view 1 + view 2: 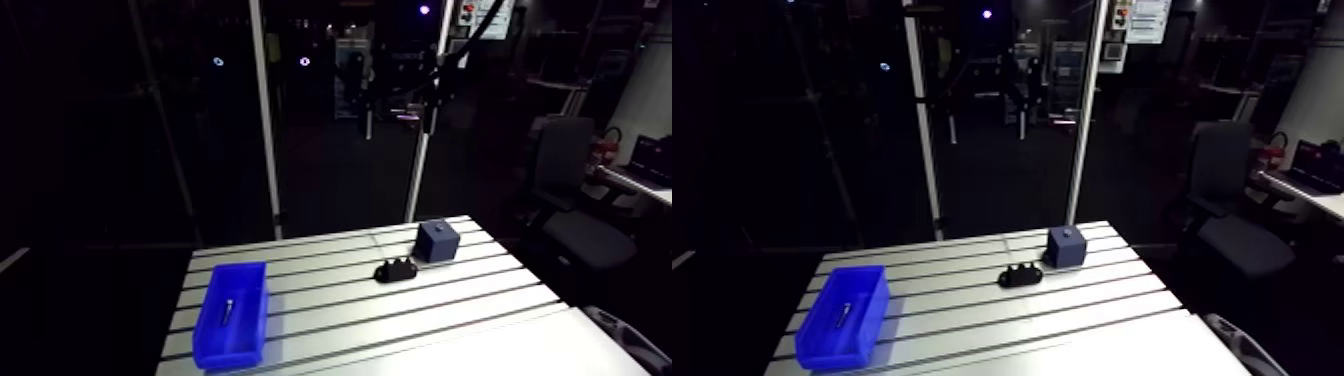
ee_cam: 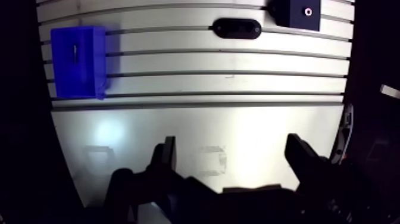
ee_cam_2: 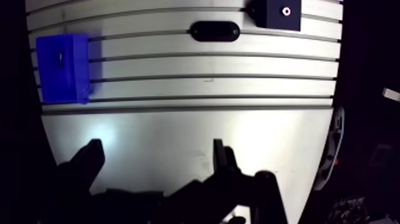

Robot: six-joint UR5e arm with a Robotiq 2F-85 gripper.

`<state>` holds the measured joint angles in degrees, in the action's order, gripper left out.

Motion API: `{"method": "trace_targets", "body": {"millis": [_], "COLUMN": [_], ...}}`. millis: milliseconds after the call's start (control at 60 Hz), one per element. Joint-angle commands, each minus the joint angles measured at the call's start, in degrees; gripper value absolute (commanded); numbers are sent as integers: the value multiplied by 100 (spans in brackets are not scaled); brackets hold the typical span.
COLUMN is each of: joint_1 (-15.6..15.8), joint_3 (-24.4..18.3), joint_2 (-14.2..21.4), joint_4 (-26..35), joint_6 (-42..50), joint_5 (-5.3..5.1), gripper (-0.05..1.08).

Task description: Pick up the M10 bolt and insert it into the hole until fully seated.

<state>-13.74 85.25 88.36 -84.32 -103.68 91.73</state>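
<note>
A blue bin (image 1: 233, 312) sits at the left of the slotted table, and a small bolt (image 1: 227, 310) lies inside it. At the far right of the table stands a dark blue cube (image 1: 437, 240) with a hole (image 2: 308, 11) in its top face. In the wrist view my gripper (image 2: 232, 156) is open, high over the smooth front part of the table, nothing between its fingers (image 2: 168, 154). The bin is far ahead and off to one side, the cube far ahead on the other side. The arm view does not show the gripper.
A low black oblong part (image 1: 395, 269) lies beside the cube, toward the bin. The slotted table (image 1: 400, 310) gives way to a smooth plate (image 2: 178, 128) at the front. An office chair (image 1: 570, 190) stands off the table's right side.
</note>
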Motion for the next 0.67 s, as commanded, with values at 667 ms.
{"method": "trace_targets", "body": {"millis": [667], "joint_1": [125], "joint_3": [-59], "joint_2": [300], "joint_4": [149], "joint_6": [19], "joint_5": [-115], "gripper": [1]}}
